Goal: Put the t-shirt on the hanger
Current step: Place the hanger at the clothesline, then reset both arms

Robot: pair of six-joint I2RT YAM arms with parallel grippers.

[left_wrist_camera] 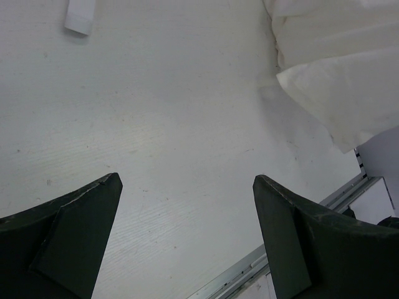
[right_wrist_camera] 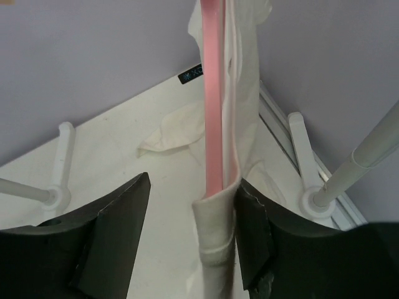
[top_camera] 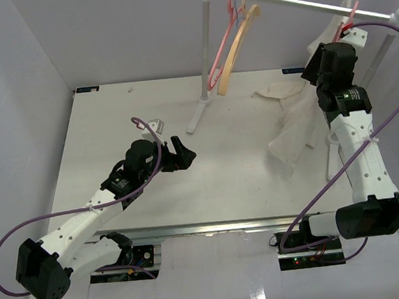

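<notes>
Your t-shirt (top_camera: 292, 131) is only partway on. In the right wrist view one tube of cloth (sleeve or hem, I can't tell which) is slipped over the bar of the pink hanger (right_wrist_camera: 212, 112), and the rest hangs beside it. From above, the hanger sits at the right end of the rail (top_camera: 298, 2), and most of the shirt trails down onto the table (top_camera: 114, 129) at centre right. The right gripper (right_wrist_camera: 193, 182) is spread, with hanger and cloth between its fingers and nothing pinched. The left gripper (left_wrist_camera: 187, 179) gapes wide over the table, holding nothing. Left to do, I reckon: thread the other shoulder and get the body up off the table.
</notes>
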